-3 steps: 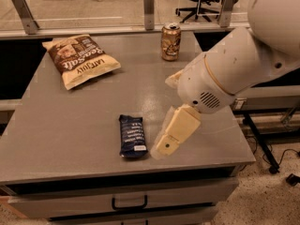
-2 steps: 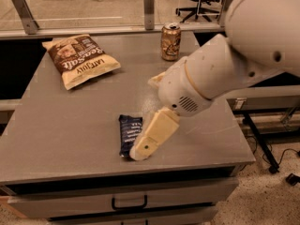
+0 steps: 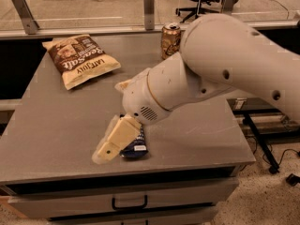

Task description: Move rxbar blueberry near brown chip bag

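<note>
The rxbar blueberry is a small dark navy bar lying near the front edge of the grey table. Only its near right end, with a white label, shows. My gripper is low above the table right over the bar's left side and hides most of it. The brown chip bag, with white "Sea Salt" lettering and cream edges, lies flat at the table's far left, well apart from the bar. My big white arm reaches in from the right.
A bronze soda can stands at the table's far edge, just behind my arm. A metal rail with posts runs behind the table. A drawer with a dark handle is below the front edge.
My arm has swung left and lower. The gripper went from the bar's right side to above it, covering most of it. The bar, bag and can have not moved.
</note>
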Robot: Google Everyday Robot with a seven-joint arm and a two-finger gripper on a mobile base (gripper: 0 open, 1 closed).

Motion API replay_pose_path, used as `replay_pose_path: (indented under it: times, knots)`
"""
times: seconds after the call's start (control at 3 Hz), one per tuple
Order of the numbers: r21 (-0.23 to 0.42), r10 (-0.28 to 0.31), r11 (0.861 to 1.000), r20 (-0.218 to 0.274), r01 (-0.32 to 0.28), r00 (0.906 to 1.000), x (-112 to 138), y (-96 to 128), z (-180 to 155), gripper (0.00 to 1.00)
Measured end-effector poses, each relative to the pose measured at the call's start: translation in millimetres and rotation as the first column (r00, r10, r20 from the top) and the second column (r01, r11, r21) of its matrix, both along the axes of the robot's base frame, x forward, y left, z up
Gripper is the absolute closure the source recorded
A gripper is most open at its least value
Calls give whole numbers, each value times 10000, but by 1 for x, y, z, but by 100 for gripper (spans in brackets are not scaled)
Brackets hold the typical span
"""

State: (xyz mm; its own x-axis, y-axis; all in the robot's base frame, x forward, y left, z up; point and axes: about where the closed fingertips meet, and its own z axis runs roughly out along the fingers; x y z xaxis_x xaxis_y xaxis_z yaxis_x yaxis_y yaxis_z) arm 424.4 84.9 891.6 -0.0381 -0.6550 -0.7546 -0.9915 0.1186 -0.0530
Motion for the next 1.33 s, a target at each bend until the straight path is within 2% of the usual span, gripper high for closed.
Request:
replay_pose_path:
  times: [0.33,0.67,1.0,1.33]
  knots:
    - [23,-126,9999,133,126,9998,3,4,-18,0]
    - [-230,-453,9987,333,461,9984,8,-16,-31,0]
    - [-330,-645,9973,273,654,9975,10,-28,-51,0]
    - [-316,-744,9966,418,757,9964,19,-37,-56,18]
